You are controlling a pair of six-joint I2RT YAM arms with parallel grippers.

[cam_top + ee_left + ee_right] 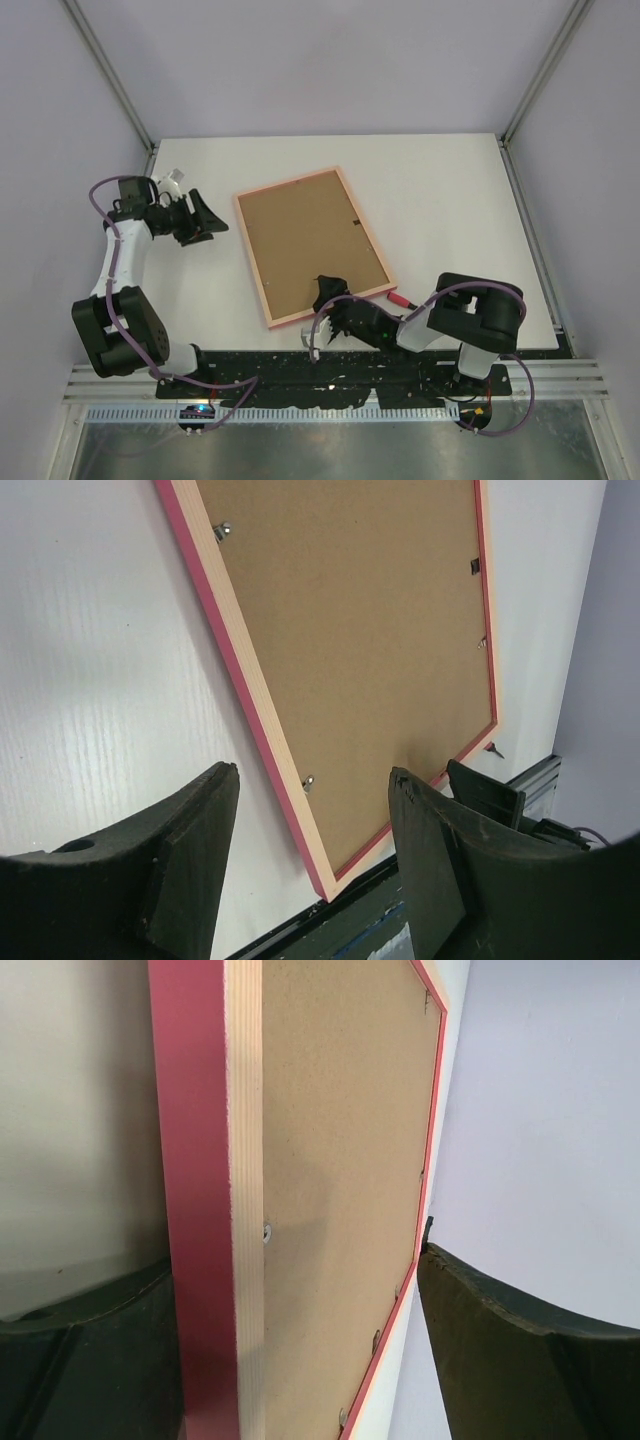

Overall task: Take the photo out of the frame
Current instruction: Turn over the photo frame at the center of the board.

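While the frame [312, 245] lies back side up in the middle of the white table [440, 190], its brown back board [370, 650] faces the top camera and the photo cannot be seen from this side. The long sides of the frame run from the upper left to the lower right of the top view. Small metal clips [221, 528] sit along the inner edge of the pink border.

The right gripper [335, 305] is at the middle of the lower edge of the frame, near the bottom centre of the top view. Its fingers [500, 1350] stand wide apart with the pink edge of the frame between them. A strip of table shows between the frame and the finger on the right of the wrist view, so this gripper is released and clamps nothing.

The left gripper [205, 222] hangs in the left part of the top view, near the upper left corner of the frame but apart from it, its jaws spread and empty.
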